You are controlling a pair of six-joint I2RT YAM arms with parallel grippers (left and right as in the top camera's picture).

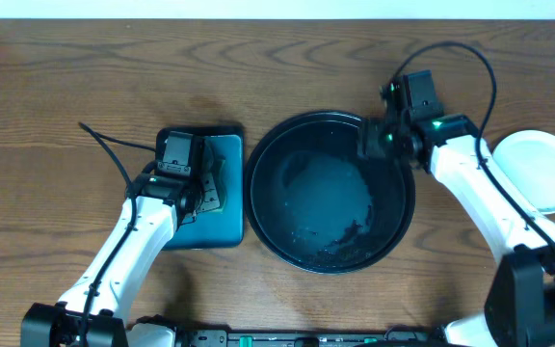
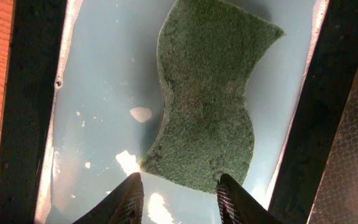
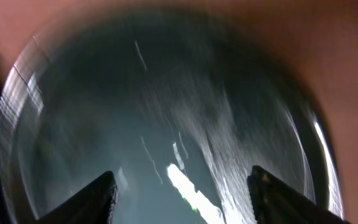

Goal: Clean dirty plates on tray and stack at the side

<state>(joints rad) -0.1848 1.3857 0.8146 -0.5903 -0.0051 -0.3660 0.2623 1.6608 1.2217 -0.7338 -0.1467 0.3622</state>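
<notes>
Right arm [image 1: 470, 183] above tray [image 1: 254, 207] rim, jaws apart; left arm [image 1: 138, 236] above sponge [image 2: 207, 93].

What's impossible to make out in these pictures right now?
Overhead: how many plates are stacked at the right; from straight above they read as one disc.
Overhead: the sponge, mostly hidden under the left hand.
Right wrist: the tray surface, smeared by motion blur.
</notes>
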